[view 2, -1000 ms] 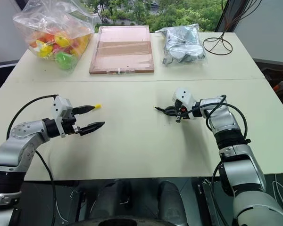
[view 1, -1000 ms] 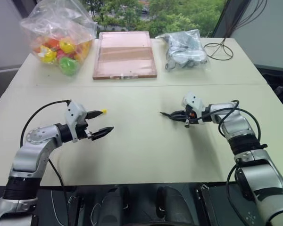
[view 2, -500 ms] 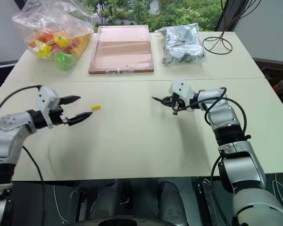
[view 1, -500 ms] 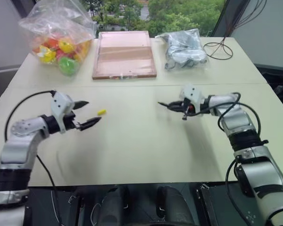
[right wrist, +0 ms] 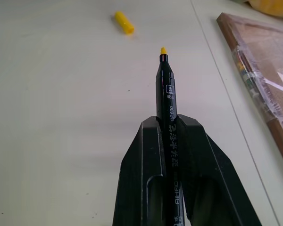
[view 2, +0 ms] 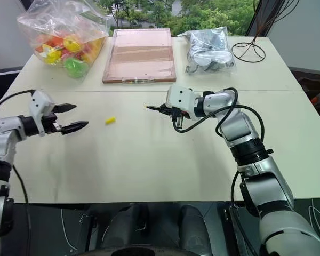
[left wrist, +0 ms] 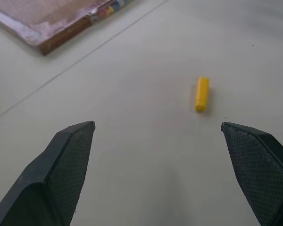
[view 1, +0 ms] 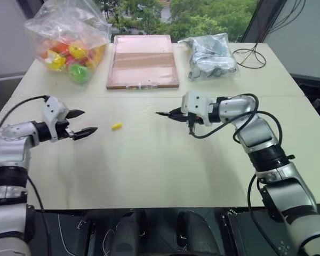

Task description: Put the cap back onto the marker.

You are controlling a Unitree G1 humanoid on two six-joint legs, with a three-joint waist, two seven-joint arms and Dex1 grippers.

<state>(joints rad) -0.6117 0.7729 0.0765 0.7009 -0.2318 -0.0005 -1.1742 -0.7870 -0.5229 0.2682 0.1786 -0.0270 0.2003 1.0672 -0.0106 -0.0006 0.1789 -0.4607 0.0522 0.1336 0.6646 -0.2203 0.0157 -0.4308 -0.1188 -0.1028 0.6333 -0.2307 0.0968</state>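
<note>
**Cap loose on the bench, marker in my right hand**

My right hand (right wrist: pixel 169 141) is clamped on the marker (right wrist: pixel 166 94), its yellow tip pointing out toward the cap (view 1: pixel 116 126). My left hand (view 1: pixel 81 122) hangs with its fingers wide apart, nothing in them, just beside the cap, which lies flat and alone on the bench (view 1: pixel 149 170) between my two hands. To do this well, I should bring the left fingers down squarely across the cap's short length, lift it, then line its open end with the tip before pushing.
</note>
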